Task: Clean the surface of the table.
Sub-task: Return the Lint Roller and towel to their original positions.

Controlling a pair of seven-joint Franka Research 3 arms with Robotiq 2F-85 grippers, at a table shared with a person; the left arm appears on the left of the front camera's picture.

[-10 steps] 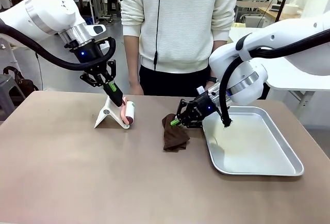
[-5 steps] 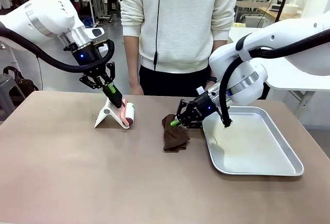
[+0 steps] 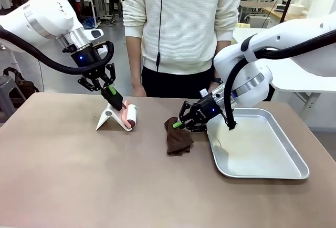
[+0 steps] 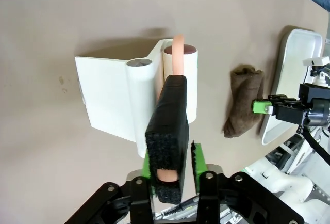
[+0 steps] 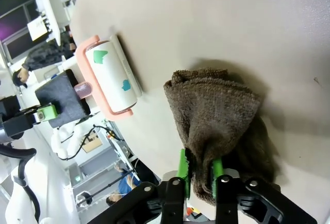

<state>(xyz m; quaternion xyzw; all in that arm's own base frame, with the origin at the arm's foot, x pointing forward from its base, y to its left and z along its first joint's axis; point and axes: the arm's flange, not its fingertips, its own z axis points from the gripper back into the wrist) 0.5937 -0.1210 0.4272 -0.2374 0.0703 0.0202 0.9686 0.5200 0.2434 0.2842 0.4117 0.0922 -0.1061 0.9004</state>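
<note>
- Two grippers are working over the brownish table [image 3: 79,175], which is spreading across the whole front view, with a person [image 3: 181,28] in a white sweater standing at its far edge.
- The left gripper [image 3: 116,102] is reaching down at the far left part of the table, and its fingers are open around the foam-wrapped pink handle of a lint roller [image 3: 131,115].
- In the left wrist view the left gripper [image 4: 174,175] is open around the black foam with the pink handle end showing inside it, and the lint roller [image 4: 181,79] is sitting in its white stand [image 4: 105,100].
- The white stand [image 3: 107,117] is resting on the table, just left of the roll.
- The right gripper [image 3: 178,125] is closed on a dark brown cloth [image 3: 177,140], which is lying bunched on the table near the middle.
- In the right wrist view the green pads [image 5: 182,166] are pinching a fold of the brown cloth [image 5: 216,115], and the rest is lying on the table.
- A silver metal tray [image 3: 294,173] is lying on the right part of the table, just beside the cloth.
</note>
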